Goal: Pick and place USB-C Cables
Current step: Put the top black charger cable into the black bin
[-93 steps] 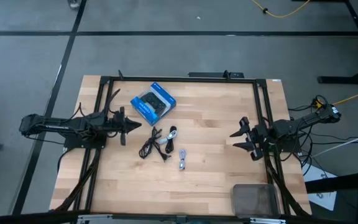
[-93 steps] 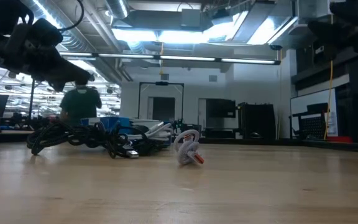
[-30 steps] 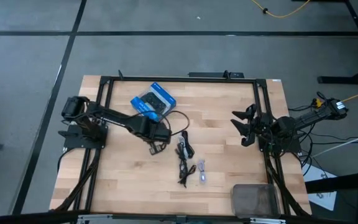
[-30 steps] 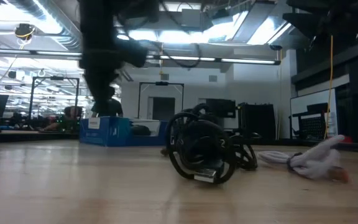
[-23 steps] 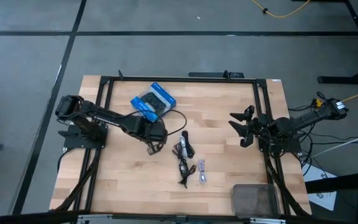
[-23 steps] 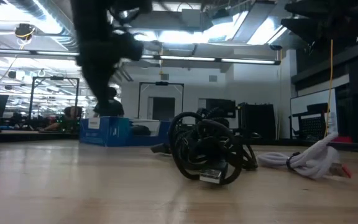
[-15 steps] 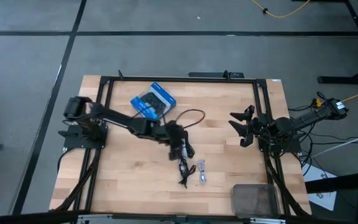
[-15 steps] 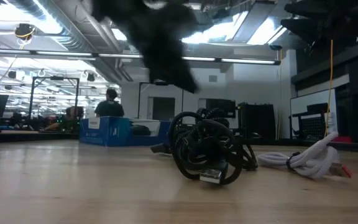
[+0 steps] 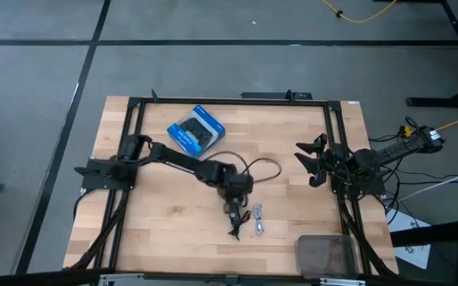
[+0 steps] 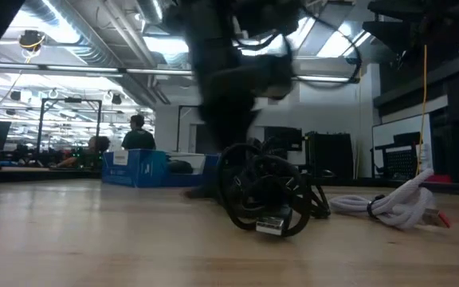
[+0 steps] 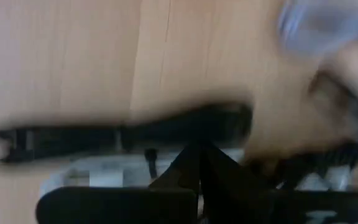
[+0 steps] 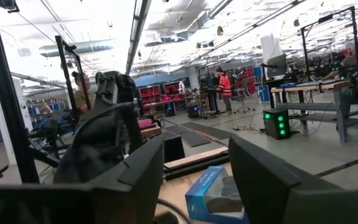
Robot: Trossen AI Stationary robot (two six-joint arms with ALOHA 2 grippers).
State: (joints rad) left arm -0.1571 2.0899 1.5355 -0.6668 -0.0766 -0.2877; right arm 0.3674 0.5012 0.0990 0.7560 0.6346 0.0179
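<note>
A black USB-C cable bundle [image 9: 233, 220] [image 10: 265, 195] lies on the wooden table, and a white-grey cable [image 9: 258, 221] [image 10: 393, 209] lies just right of it. My left gripper [image 9: 235, 203] [image 11: 197, 165] hangs right above the black bundle, shut and empty, and the arm's own thin black cable arcs out beside the wrist. The left wrist view is blurred; it shows a black cord [image 11: 123, 134] across the wood. My right gripper [image 9: 308, 163] [image 12: 194, 180] waits open by the table's right edge. My left gripper comes from above, pointing down, and carries nothing. The arm's cable loop [image 9: 273, 168] sticks out toward the table's right.
A blue box picturing a game controller [image 9: 196, 131] [image 10: 134, 169] lies flat near the far left. A dark grey bin [image 9: 326, 254] sits at the near right corner. A black frame [image 9: 229, 101] borders the table. People stand in the room beyond.
My left arm has swung from beside the blue box toward the table's right and near edge, ending over the black bundle. The thin black loop has travelled with it. The bundle and the white-grey cable have shifted toward the table's right and near edge.
</note>
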